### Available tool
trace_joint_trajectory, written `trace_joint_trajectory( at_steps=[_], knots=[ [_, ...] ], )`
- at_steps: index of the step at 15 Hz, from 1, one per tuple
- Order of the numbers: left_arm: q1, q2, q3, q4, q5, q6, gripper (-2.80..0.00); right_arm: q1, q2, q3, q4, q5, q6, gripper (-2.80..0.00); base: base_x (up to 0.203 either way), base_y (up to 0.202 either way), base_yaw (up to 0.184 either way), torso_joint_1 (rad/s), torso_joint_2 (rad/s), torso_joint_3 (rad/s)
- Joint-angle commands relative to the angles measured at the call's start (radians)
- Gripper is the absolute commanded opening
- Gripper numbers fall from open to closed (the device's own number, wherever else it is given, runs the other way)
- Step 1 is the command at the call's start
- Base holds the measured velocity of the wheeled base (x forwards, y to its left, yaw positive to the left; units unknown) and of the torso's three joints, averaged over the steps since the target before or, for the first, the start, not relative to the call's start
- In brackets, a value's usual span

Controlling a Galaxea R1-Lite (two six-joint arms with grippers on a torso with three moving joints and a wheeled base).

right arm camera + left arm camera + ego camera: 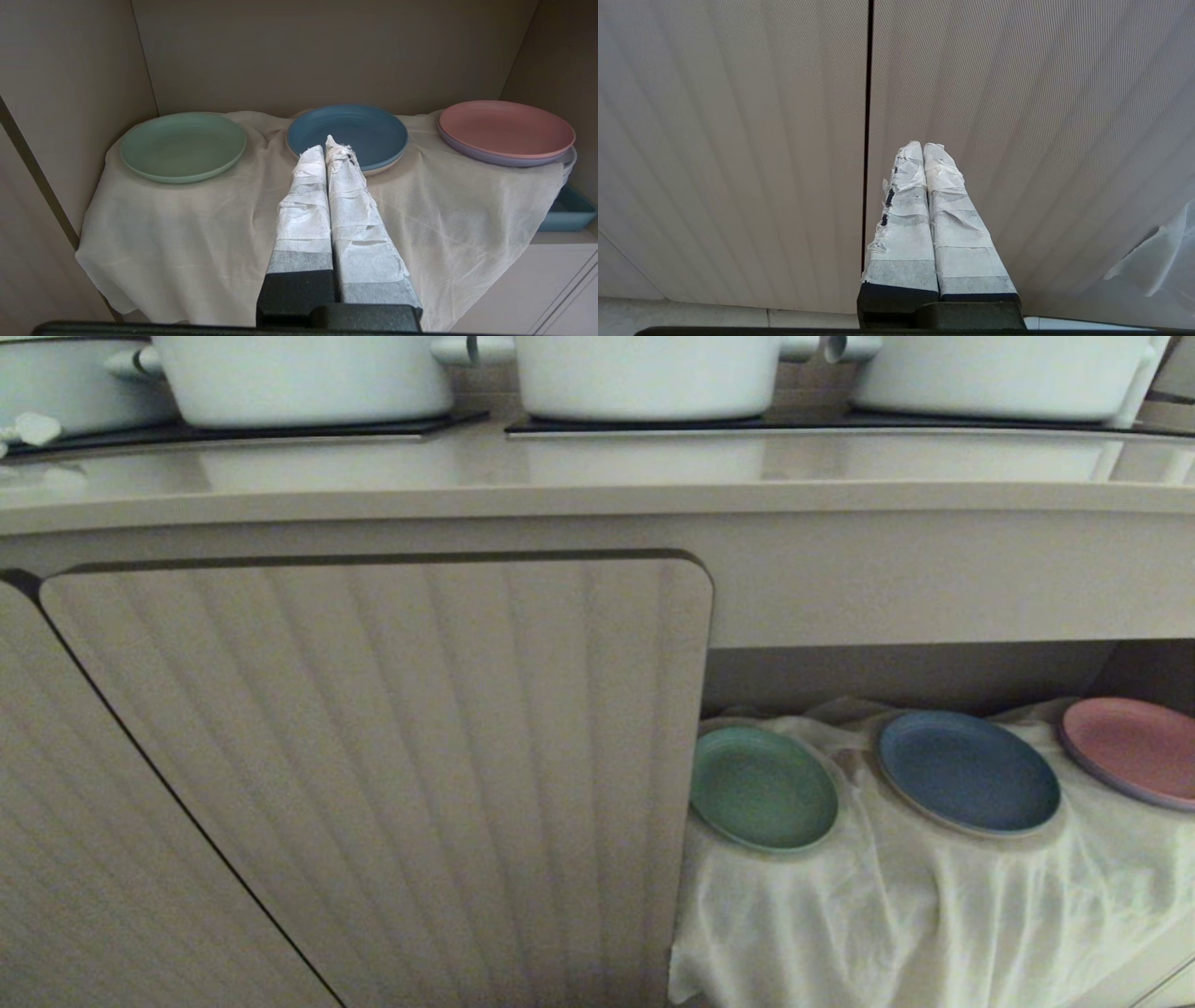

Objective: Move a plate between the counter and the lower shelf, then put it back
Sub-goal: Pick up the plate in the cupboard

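The plate point(764, 788) lies flat on the white cloth point(934, 915) of the lower shelf point(915, 672), left of the blue plate point(967, 772). I see my right tool point(332, 145) pressed together, empty, facing the shelf; my left tool point(923, 150) likewise together, facing the cupboard door point(738, 140).

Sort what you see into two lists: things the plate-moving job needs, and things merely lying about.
Needed: mint-green plate on the lower shelf; counter; right gripper, shut and empty, facing the shelf.

Lying about: blue plate; pink plate; white pots; left gripper, shut, facing the cabinet door.
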Motion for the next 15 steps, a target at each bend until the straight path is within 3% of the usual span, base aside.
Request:
trace_joint_trajectory(
  at_steps=[1, 15],
  knots=[
    [0.0, 0.0, 0.0, 0.0, 0.001, 0.0, -2.8, 0.0, 0.0, 0.0, -0.002, -0.001, 0.004, -2.8, 0.0, 0.0, 0.0, 0.0, 0.0, 0.0],
    [0.0, 0.0, 0.0, 0.0, 0.001, -0.001, -2.8, 0.0, 0.0, 0.0, -0.002, -0.001, 0.032, -2.8, 0.0, 0.0, 0.0, 0.0, 0.0, 0.0]
  ],
)
